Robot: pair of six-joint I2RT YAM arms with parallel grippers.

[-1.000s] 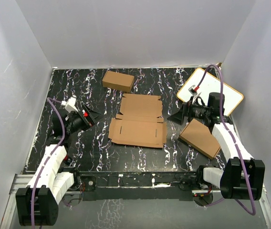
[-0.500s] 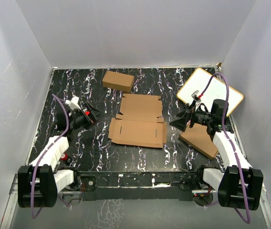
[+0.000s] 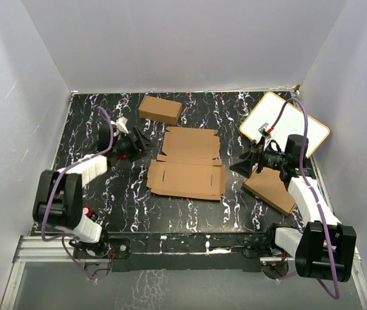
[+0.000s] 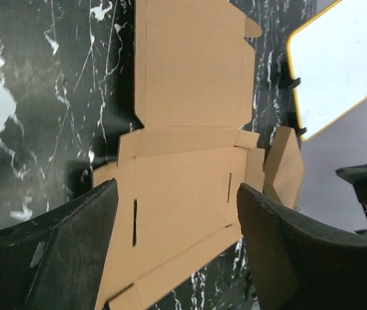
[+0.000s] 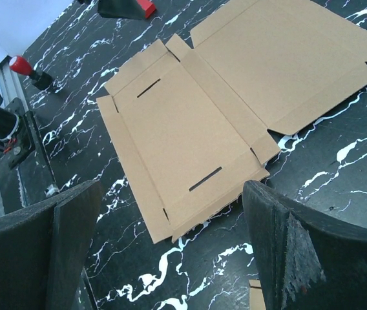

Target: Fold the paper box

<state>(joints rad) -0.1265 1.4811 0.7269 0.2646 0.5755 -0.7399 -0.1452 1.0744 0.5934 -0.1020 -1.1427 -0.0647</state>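
We see the paper box (image 3: 187,169) lying unfolded and flat in the middle of the table (image 3: 125,206), between our left gripper (image 3: 143,139) and right gripper (image 3: 238,166), both spread wide, holding nothing.

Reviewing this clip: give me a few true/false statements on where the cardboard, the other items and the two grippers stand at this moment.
1. The die-cut sheet of brown corrugated cardboard lies flat and unfolded on the black marbled table. True.
2. The left gripper is clamped on a flap of the sheet. False: its jaws stand apart and hold nothing.
3. The small chunky brown carton sits on top of the sheet. False: it sits apart from the sheet, towards the far edge of the table.
4. The right gripper is open and holds nothing. True.
5. The white board with a yellow rim lies at the table's far left. False: it lies at the far right.
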